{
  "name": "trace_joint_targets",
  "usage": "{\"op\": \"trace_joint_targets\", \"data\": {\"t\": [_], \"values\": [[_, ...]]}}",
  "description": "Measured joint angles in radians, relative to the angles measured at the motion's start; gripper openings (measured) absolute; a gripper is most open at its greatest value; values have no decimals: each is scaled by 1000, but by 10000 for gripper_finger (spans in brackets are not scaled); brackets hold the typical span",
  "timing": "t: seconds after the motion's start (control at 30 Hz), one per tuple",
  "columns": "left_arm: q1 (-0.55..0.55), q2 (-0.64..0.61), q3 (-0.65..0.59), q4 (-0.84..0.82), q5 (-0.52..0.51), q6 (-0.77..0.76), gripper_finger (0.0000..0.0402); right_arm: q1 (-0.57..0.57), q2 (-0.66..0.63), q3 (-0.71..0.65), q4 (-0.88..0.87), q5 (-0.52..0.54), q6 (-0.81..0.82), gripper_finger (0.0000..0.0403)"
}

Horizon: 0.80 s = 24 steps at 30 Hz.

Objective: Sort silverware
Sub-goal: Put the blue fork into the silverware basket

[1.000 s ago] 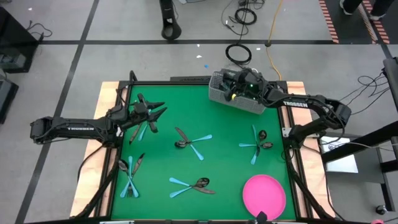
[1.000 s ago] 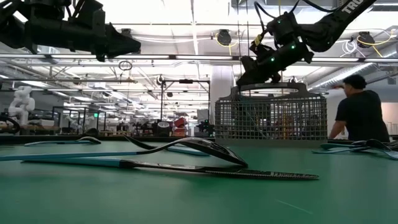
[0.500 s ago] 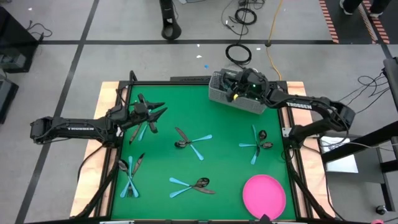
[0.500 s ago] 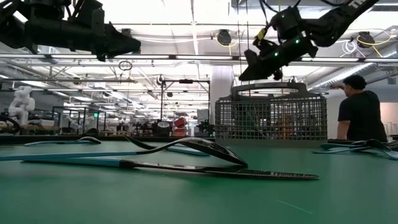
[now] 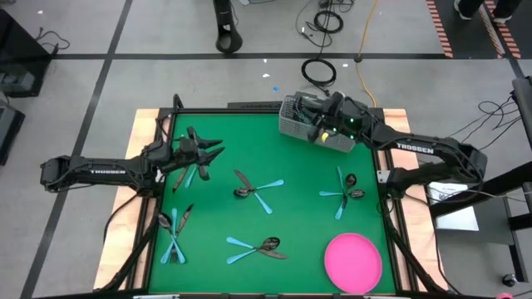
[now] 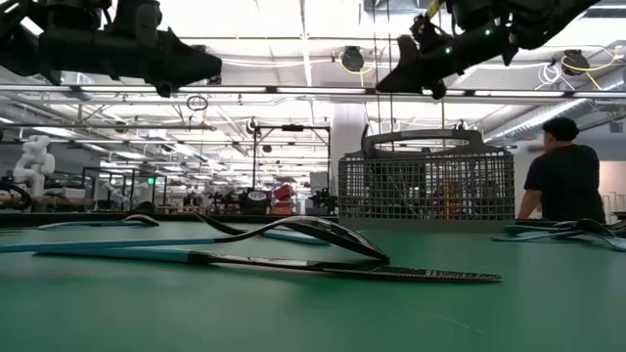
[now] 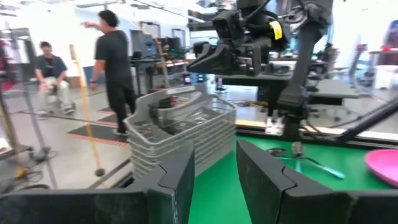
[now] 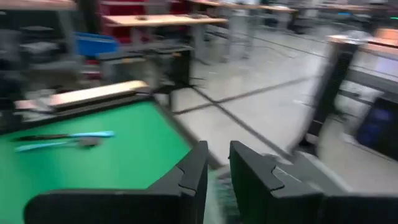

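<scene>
Hovering right gripper (image 5: 318,106): it hangs high over the grey basket (image 5: 293,126) at the far edge of the green table (image 5: 299,220).
Right fingers (image 8: 186,177): open just a little, with nothing between them.
Left gripper (image 5: 213,150): it waits in the air over the left side of the table. Its fingers (image 7: 177,180) are a little apart and hold nothing.
Nearest pile for the right arm: 1 bunch of silverware (image 5: 345,193) lies flat on the table, on the right side. From the right gripper it is toward the front of the table, and down.
How that pile lies: the pieces cross in the middle, the dark heads stick out to the right and the blue handles stick out like a star, so each piece points a different way.
Nearest pile for the left arm: 1 blue handle and 1 dark knife blade lie just beside the left gripper, on its front side.
Other piles: 1 in the middle (image 5: 253,189), 1 in front of it (image 5: 258,245), 1 at the front left (image 5: 173,232).
Pink plate (image 5: 353,259): at the front right, with nothing on it.
My guess: the right arm should go for the star pile and turn to cross 1 handle.
</scene>
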Motion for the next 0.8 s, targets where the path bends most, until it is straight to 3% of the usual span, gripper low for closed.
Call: {"op": "trace_joint_targets", "data": {"t": [0.2, 0.4, 0.6, 0.8], "values": [[-53, 0, 24, -88, 16, -58, 121, 98, -1, 0, 38, -129, 11, 59], [-161, 10, 206, -584, -6, -235, 121, 206, 2, 0, 64, -128, -27, 59], [-283, 64, 381, -923, -95, -439, 121, 278, 50, 0, 119, -123, -53, 59], [-345, 167, 528, -1330, -93, -765, 121, 319, 118, 0, 141, -122, -95, 59]]}}
